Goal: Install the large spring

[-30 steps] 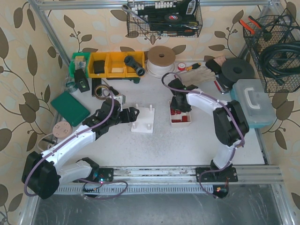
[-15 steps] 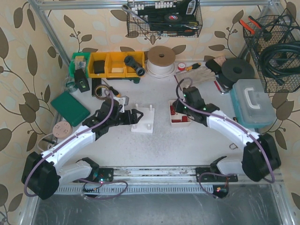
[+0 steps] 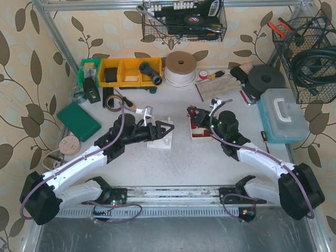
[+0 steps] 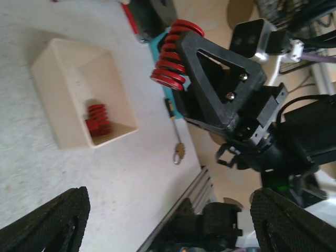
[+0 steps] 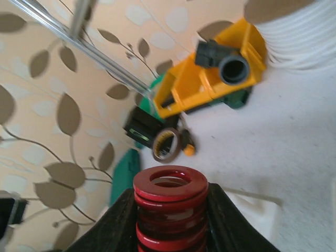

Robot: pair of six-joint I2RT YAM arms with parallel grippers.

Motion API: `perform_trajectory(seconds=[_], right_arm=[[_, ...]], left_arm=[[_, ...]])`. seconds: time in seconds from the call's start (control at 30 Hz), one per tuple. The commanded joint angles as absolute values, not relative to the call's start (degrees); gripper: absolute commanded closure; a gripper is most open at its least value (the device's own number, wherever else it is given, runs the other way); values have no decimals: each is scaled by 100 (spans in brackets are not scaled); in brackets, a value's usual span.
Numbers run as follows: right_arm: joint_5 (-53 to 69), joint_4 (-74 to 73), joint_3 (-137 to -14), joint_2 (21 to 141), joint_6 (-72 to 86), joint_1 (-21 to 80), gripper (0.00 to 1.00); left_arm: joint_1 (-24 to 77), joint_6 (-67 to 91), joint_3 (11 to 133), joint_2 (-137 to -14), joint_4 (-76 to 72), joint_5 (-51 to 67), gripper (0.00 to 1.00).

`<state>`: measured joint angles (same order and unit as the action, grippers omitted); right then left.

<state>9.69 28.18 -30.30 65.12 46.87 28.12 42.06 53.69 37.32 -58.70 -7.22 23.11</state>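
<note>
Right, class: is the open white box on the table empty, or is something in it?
Not empty: the left wrist view shows a red spring lying in one corner of the white box.

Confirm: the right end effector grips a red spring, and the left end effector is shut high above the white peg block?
No. The left end effector is open, its fingers spread wide in the left wrist view. The right end effector does grip the red spring, and the left one is high above the white peg block.
</note>
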Motion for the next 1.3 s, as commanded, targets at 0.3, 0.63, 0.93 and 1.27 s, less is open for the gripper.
perform_trajectory(seconds=[0.3,0.63,0.93,1.27], right_arm=[[-123,5303,-2655,5876,7732,3023,100],[-708,4595,-2788,5198,8515,3138,100],[-702,4137,-3031,5211,8943,3221,100],[-768,4150,-3026,5231,9048,3326,100]], left_arm=[[4478,6132,4799,-6883,-2799,2530,14],[4629,6442,5636,-7765,-3512,2705,16],[5037,6281,6023,-8171,-3460,2772,16],[5062,6083,6066,-8396,-3316,2650,19]])
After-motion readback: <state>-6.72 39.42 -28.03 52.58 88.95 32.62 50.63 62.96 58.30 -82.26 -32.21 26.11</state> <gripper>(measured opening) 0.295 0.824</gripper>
